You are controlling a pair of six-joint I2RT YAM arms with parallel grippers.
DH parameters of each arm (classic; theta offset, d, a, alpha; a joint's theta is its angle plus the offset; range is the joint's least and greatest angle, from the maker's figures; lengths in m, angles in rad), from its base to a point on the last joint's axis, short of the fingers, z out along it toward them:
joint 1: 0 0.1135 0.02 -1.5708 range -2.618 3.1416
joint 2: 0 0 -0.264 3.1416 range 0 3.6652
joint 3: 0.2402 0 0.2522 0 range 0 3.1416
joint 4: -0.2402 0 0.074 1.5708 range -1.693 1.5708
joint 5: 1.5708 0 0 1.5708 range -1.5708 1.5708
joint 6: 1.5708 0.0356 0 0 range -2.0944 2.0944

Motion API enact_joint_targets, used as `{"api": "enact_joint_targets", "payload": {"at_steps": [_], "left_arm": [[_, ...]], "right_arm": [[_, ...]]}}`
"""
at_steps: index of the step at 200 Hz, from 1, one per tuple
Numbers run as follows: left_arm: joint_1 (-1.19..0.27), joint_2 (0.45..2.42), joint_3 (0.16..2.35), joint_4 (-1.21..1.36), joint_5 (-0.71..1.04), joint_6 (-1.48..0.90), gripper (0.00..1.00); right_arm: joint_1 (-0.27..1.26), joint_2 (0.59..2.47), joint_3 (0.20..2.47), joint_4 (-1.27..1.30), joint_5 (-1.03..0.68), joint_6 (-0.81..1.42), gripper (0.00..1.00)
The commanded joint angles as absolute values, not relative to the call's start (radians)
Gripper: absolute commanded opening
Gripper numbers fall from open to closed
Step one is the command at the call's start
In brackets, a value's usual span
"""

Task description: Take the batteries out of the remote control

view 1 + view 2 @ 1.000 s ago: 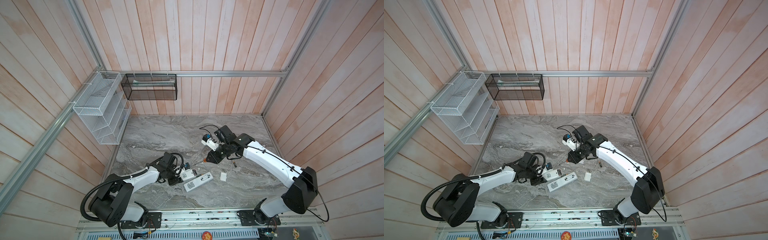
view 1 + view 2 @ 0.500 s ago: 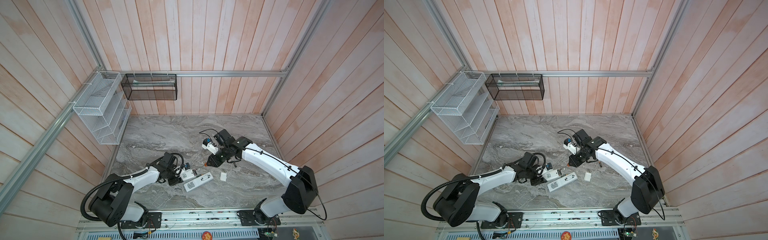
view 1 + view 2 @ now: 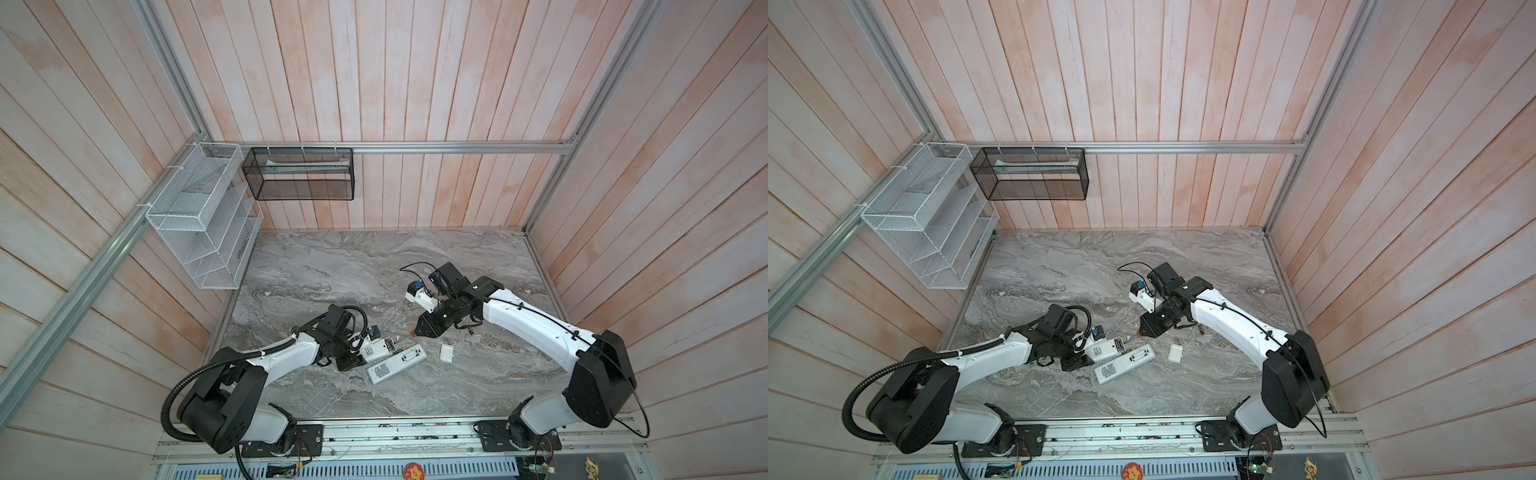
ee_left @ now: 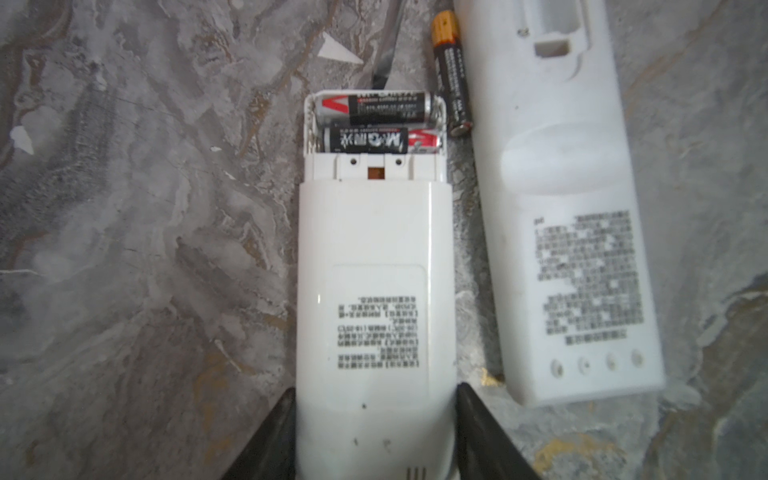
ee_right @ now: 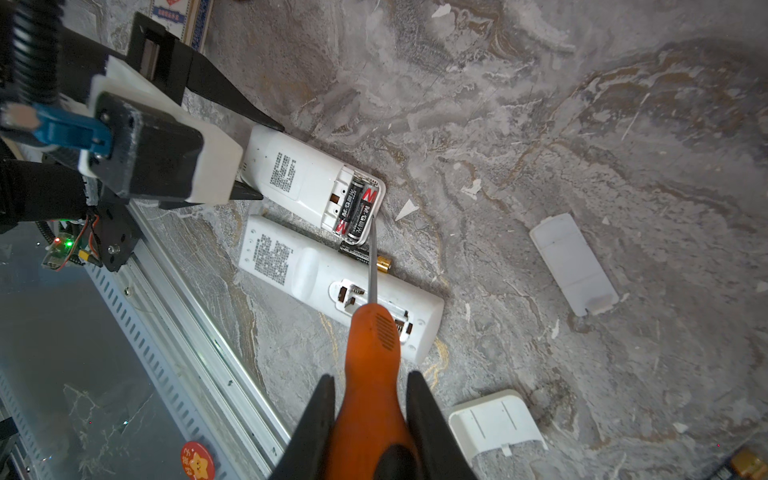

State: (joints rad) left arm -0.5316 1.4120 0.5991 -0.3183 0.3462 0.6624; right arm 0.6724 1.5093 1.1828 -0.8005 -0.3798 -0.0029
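My left gripper (image 4: 375, 388) is shut on one end of the white remote control (image 4: 374, 270), which lies face down on the marble top. Its compartment is uncovered, with two batteries (image 4: 370, 109) side by side inside. A third, loose battery (image 4: 451, 75) lies between this remote and a second white remote (image 4: 561, 208), whose bay is empty. My right gripper (image 5: 370, 376) is shut on an orange-handled screwdriver (image 5: 374, 332). The thin blade reaches to the outer end of the filled compartment (image 5: 357, 205). In both top views the two grippers (image 3: 353, 353) (image 3: 1148, 328) face each other over the remotes.
Two white battery covers (image 5: 573, 262) (image 5: 494, 419) lie on the marble beside the right gripper, and one cover (image 3: 446, 353) shows in a top view. Another battery (image 5: 739, 461) peeks in at the frame corner. The metal front rail (image 5: 187, 324) runs close to the second remote.
My right gripper has crept a little nearer to the remotes with the screwdriver. The left arm and both remotes have stayed where they were.
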Motion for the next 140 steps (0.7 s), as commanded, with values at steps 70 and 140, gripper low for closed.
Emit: {"api": "enact_joint_targets", "payload": {"at_steps": [70,140], "left_arm": [[-0.540,1.421,0.600,-0.330,0.357,0.684,0.50],[-0.540,1.417,0.600,-0.329,0.355,0.684,0.50]], "right_arm": [[0.670,1.504,1.174,-0.776,-0.428,-0.007,0.09],[0.669,1.476,1.198,-0.786,-0.376,0.004,0.08]]}}
